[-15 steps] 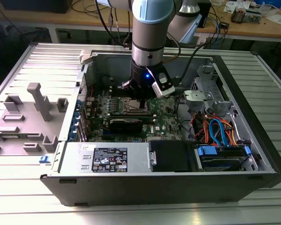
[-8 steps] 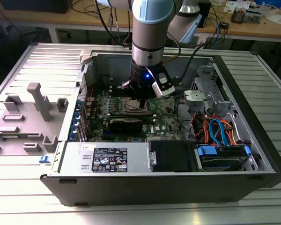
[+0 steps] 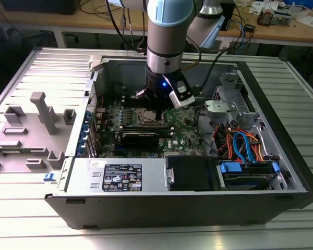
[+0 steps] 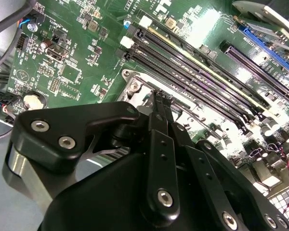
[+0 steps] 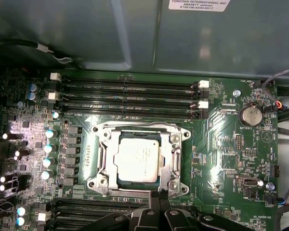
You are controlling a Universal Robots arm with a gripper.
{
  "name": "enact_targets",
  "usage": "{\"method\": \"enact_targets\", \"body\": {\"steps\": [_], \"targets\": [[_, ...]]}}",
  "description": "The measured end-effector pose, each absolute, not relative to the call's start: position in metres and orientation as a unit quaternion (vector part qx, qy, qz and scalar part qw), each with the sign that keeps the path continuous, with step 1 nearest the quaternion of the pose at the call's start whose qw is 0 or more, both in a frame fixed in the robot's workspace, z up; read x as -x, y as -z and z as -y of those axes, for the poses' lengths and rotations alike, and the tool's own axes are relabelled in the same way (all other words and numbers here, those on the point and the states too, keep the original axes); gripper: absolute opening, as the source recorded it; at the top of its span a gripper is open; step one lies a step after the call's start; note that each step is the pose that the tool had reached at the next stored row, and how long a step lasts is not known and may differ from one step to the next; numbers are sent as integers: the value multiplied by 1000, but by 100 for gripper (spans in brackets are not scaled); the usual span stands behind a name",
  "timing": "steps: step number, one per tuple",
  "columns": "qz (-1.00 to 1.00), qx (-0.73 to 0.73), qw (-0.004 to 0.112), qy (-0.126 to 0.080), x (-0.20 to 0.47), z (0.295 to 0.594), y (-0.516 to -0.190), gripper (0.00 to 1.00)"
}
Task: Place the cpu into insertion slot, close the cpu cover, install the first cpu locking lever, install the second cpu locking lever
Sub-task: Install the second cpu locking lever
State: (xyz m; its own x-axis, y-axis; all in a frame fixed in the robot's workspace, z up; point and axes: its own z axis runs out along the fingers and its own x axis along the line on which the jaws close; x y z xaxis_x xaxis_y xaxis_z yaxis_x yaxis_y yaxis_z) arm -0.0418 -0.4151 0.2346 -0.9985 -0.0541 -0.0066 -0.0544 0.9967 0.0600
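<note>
In the first wrist view the cpu [image 5: 137, 156], a silver-grey square chip, lies flat in the insertion slot [image 5: 97, 182] on the green board. The cpu cover [image 5: 176, 156], a silver frame with a window, lies down around the chip. My gripper [image 5: 160, 194] has its black fingers pressed together, with the tips at the socket's rim on the side nearest the wrist. The second wrist view shows the same fingertips [image 4: 160, 98] meeting at the socket's edge, beside its silver corner [image 4: 134, 86]. In the exterior view the arm stands over the insertion slot [image 3: 148, 117] inside the open computer case.
Long black memory slots [image 5: 130, 94] run beside the socket, and a coin battery [image 5: 250, 115] sits near them. The case holds a power supply [image 3: 130, 174], a black box [image 3: 190, 172] and a drive bay with orange and blue cables [image 3: 245, 148]. A grey plastic part [image 3: 41, 112] lies on the exterior view's left.
</note>
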Motion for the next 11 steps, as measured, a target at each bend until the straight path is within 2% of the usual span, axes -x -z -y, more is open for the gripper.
{"method": "enact_targets", "body": {"steps": [5,8,11], "targets": [[-999,27,1,-31,42,415,-235,11],[-999,27,-4,-31,42,415,-235,11],[-999,27,-14,-33,42,415,-235,11]]}}
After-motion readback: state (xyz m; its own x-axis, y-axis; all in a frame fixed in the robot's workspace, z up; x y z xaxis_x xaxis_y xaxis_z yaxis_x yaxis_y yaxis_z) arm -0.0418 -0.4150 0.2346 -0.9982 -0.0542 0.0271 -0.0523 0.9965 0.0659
